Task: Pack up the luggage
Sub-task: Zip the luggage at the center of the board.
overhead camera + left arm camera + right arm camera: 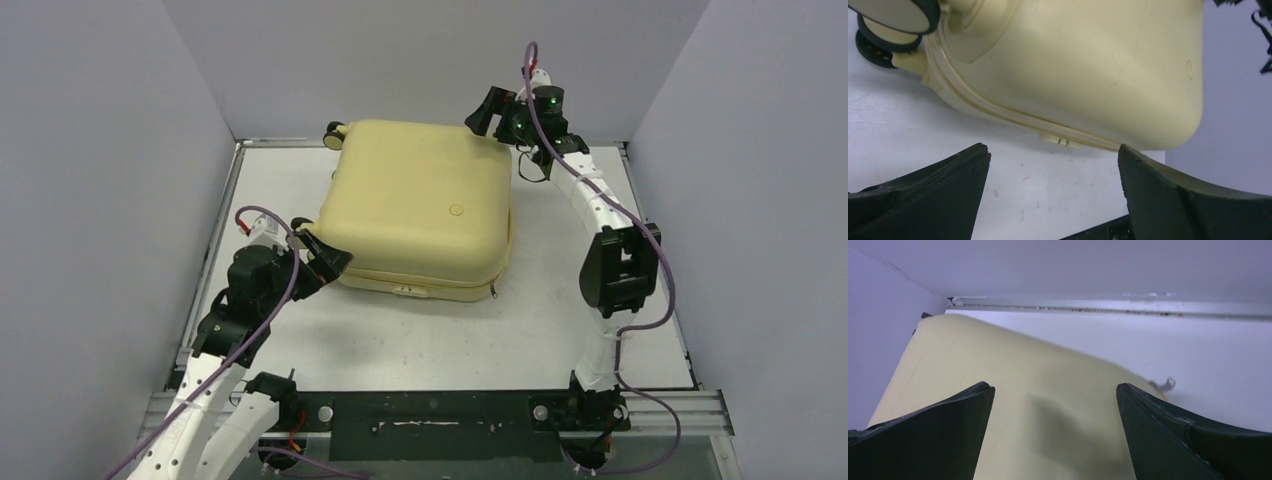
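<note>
This was a robotics lab test cell — plain pale grey panels walled a white table on three sides, with metal rails framing its edges. The left arm and right arm were bolted beside a black base plate at the near edge, purple cables looping along them. A green indicator light glowed on the right arm's wrist, and the luggage lay staged on the bare surface

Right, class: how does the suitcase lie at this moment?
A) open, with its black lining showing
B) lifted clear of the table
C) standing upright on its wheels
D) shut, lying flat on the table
D: the luggage lies flat on the table, its two shells together and only the seam showing along the near side.
</note>
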You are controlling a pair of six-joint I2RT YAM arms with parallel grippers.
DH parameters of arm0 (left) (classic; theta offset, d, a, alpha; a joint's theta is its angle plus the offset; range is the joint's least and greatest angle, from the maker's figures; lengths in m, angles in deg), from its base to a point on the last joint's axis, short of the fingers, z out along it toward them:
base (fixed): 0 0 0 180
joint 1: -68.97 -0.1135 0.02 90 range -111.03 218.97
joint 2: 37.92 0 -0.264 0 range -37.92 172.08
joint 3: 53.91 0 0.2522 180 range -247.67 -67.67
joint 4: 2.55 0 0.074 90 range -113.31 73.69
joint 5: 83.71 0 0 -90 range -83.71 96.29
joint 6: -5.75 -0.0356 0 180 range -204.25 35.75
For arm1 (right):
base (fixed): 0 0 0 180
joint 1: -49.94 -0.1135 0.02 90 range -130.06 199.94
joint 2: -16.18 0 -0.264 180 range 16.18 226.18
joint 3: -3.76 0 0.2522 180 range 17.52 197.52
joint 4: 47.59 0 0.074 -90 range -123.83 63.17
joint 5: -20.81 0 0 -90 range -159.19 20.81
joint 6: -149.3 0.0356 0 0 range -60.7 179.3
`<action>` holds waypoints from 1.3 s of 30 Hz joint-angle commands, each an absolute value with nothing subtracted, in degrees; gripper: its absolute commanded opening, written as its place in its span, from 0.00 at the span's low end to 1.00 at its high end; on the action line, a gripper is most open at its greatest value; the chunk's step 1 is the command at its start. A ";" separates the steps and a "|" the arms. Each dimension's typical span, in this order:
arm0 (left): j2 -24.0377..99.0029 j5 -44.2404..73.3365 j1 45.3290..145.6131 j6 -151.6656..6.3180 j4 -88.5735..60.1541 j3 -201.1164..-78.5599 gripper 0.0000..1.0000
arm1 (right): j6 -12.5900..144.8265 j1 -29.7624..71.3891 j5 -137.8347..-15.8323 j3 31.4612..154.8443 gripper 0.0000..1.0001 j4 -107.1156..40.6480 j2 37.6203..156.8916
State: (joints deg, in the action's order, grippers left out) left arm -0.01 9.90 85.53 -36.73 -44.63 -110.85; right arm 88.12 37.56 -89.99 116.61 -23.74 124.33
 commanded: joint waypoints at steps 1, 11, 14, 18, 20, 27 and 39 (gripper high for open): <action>-3.63 15.89 86.59 -35.09 -45.36 -110.79 0.97 | 82.78 38.39 -97.76 132.88 0.98 -22.38 134.43; 4.58 20.68 86.66 -33.97 -31.06 -104.11 0.97 | 77.96 38.91 -106.45 123.29 0.97 -16.99 133.89; 10.35 20.04 86.55 -35.30 -25.86 -104.75 0.97 | 76.98 38.40 -107.14 115.86 0.94 -14.57 129.61; 20.70 21.20 86.08 -39.34 -22.29 -109.67 0.97 | 77.02 36.29 -104.09 104.05 0.91 -12.83 122.48; 25.64 22.41 85.79 -41.55 -22.47 -113.22 0.97 | 78.14 35.32 -100.94 98.00 0.91 -12.20 118.87; 33.98 24.59 84.73 -44.89 -19.59 -118.35 0.97 | 88.04 32.65 -94.57 73.07 0.90 -19.92 99.69; 38.39 23.59 81.61 -49.23 -20.64 -122.75 0.97 | 102.43 18.15 -83.19 54.68 0.91 -22.81 77.10</action>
